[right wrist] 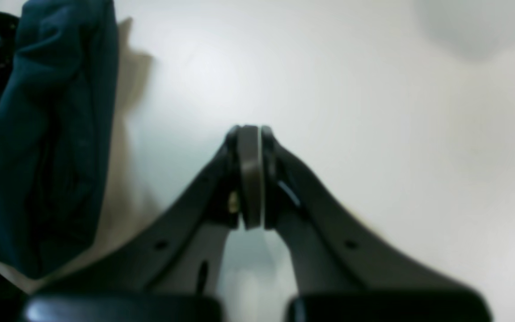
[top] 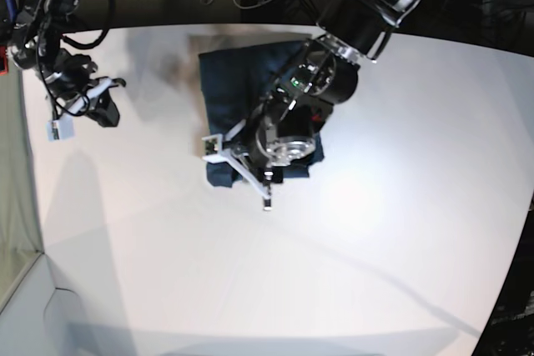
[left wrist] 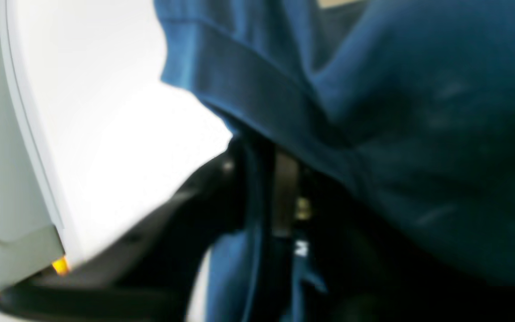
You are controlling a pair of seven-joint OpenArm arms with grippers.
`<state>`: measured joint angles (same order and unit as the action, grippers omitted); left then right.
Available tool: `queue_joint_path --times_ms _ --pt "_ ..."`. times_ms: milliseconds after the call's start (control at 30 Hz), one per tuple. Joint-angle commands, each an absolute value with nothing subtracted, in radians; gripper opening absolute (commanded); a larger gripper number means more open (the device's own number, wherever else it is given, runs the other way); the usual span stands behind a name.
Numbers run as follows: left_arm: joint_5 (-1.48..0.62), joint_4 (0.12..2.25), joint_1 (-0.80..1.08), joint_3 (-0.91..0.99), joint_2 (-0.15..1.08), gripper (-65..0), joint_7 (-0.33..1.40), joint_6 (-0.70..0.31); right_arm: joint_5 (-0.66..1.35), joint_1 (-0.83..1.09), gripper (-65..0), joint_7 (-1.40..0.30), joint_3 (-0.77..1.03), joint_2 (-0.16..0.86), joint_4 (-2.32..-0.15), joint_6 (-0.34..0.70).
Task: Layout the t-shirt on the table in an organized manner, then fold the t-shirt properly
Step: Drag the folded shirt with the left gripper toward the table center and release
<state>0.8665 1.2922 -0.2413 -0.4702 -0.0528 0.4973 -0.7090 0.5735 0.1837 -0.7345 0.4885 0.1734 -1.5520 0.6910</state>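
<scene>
A smooth matte white table (top: pixel 375 248) with a curved edge carries the navy t-shirt (top: pixel 229 81), folded compactly toward its far side. The soft, limp cotton is best pinched at the hemmed edges. The left gripper (top: pixel 265 188) is over the shirt's near edge, its opening unclear. The right gripper (right wrist: pixel 251 179), beside the shirt, is closed and empty.

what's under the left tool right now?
Under the left tool lies the t-shirt, folded on the table. The arm hides the shirt's right side, so that part cannot be checked.
</scene>
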Motion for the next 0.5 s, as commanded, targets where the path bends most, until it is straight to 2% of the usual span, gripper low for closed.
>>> queue_joint_path --times_ms 0,100,167,467 --pt "0.866 1.317 -0.265 -0.467 -0.068 -38.1 0.49 -0.698 0.595 0.176 -64.5 -0.713 0.493 0.185 -1.569 0.698" --pt "0.866 1.343 -0.282 -0.467 -0.065 -23.6 0.483 -0.698 0.595 0.177 -64.5 -0.713 0.493 0.185 -1.569 0.698" --pt "0.866 1.368 -0.302 -0.472 -0.065 -19.1 0.483 -0.698 0.595 0.177 -64.5 -0.713 0.492 0.185 -1.569 0.698" --pt "0.866 1.577 -0.357 -0.437 -0.064 -17.8 0.49 -0.698 0.595 0.177 -64.4 -0.713 0.492 0.186 -1.569 0.698"
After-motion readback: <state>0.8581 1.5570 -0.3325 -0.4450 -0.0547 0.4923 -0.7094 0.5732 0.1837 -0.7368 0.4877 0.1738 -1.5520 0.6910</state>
